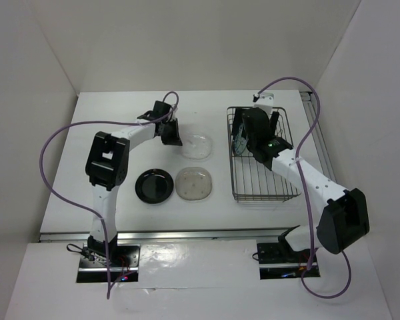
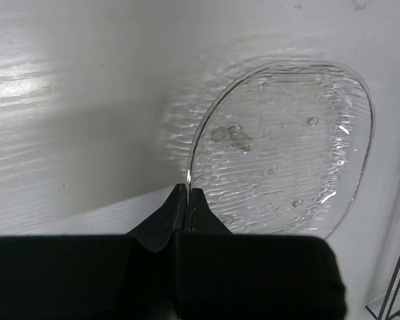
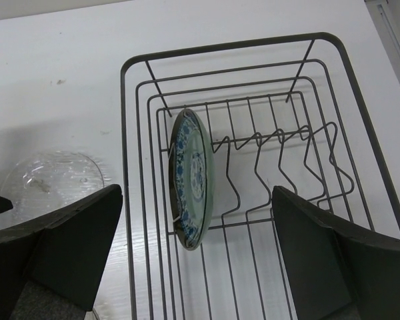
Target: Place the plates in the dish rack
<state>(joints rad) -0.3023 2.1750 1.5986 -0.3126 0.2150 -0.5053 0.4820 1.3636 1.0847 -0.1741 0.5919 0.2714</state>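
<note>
The left gripper is clamped on the 9 o'clock rim of the clear round glass plate. The dark wire dish rack lies at 3 o'clock, under the spread right gripper.

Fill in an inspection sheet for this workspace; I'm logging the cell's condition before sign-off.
Surface: white table, a few small specks.
Job's things: blue-green patterned plate upright in the dish rack; black plate and grey-beige plate flat on the table; clear glass plate pinched at its rim.
Clutter: nothing seen.
Grippers: left gripper has its fingers shut on the clear glass plate's rim; right gripper is open above the rack.
Cables: purple cables loop off both arms.
Surroundings: white walls on three sides.
</note>
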